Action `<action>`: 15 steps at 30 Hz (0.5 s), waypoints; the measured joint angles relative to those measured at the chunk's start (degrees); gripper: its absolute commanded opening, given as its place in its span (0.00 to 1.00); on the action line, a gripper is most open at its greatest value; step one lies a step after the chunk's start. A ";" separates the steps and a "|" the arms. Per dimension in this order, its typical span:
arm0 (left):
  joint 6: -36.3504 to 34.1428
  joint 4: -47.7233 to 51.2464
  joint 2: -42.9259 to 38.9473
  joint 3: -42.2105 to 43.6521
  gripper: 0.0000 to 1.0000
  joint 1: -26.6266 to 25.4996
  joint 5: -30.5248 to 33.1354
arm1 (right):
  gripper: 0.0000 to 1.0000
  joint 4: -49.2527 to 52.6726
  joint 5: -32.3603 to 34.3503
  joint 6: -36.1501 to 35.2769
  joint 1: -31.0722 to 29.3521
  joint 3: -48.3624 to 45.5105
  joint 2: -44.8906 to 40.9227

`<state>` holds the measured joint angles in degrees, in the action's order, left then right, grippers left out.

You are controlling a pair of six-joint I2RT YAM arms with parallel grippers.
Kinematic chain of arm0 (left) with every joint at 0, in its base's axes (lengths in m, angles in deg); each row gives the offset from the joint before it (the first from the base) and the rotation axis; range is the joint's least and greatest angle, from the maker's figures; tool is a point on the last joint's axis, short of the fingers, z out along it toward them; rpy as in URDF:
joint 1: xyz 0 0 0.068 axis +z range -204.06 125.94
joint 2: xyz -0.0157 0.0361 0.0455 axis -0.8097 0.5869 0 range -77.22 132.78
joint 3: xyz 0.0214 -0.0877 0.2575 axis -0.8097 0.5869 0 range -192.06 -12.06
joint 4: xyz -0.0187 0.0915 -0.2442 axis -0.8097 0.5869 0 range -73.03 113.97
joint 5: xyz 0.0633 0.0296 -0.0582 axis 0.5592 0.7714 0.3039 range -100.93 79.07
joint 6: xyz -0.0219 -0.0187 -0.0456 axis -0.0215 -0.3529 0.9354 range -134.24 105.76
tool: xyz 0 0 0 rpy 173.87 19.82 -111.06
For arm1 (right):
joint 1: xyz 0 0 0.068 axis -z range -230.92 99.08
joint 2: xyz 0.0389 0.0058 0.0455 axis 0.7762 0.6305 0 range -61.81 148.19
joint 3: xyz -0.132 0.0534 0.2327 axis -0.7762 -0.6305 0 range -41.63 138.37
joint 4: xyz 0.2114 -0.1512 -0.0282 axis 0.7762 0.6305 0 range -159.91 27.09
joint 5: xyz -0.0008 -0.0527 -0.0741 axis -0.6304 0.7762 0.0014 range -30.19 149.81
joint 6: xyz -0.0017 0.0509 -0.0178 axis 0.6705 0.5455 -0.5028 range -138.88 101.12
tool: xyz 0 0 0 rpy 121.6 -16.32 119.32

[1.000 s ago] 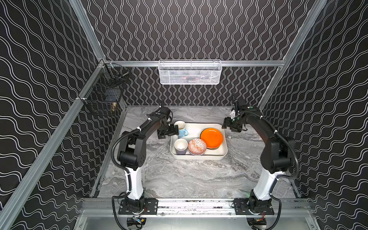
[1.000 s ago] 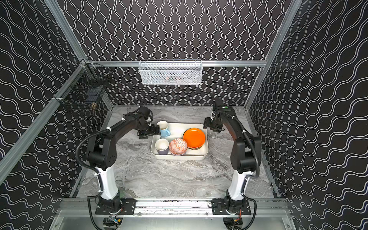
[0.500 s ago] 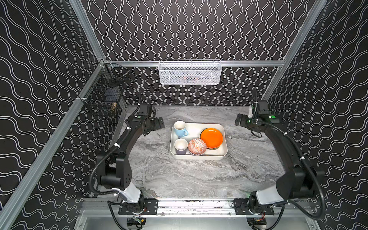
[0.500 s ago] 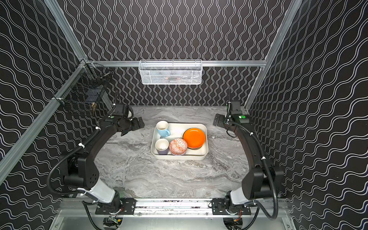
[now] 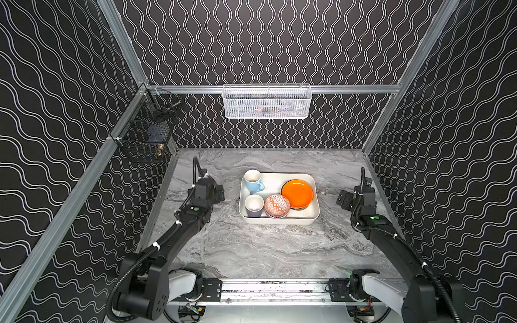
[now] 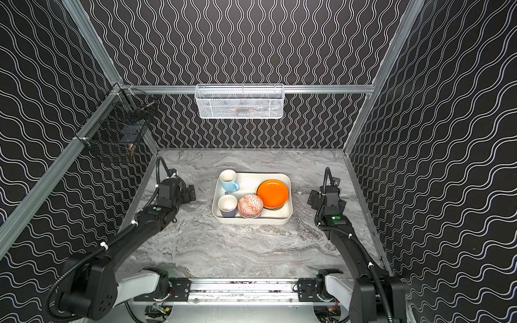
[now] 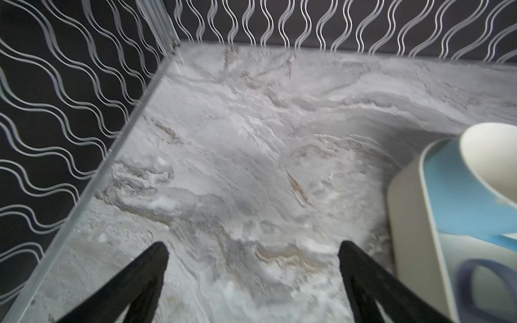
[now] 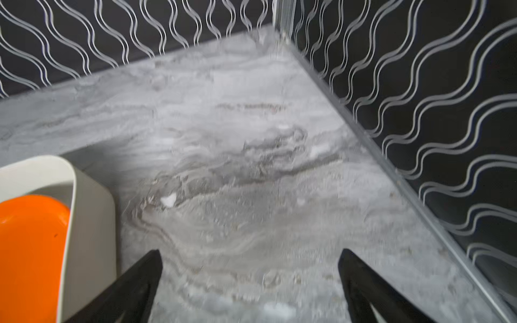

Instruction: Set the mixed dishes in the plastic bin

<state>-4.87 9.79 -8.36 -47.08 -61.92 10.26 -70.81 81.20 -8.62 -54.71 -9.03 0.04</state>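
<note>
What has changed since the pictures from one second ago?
The left gripper drew back outward from the light blue mug, the right gripper from the far right corner of the plastic bin. Both stand open, holding nothing. The bin and its dishes stayed put.

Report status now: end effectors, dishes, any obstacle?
Left end effector open, empty. Right end effector open, empty. Light blue mug, lavender-grey mug, patterned bowl, orange plate inside plastic bin. No obstacle seen.
</note>
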 measured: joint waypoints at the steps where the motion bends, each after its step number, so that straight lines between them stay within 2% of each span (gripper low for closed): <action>1: -0.85 -3.26 -0.24 2.01 0.99 -0.02 -0.35 | 0.99 -3.17 0.37 -0.87 0.00 -1.03 0.02; 6: -3.48 -17.27 0.63 8.87 0.99 2.43 -2.43 | 0.99 -18.01 -0.70 -3.96 0.07 -7.63 1.16; 15: -3.50 -31.52 4.66 15.76 0.99 3.45 -5.18 | 0.99 -34.71 -3.91 -6.69 0.26 -10.12 8.48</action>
<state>-8.37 -21.73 -3.71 -31.32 -58.47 5.08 -105.52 77.29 -15.31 -54.45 -19.15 8.52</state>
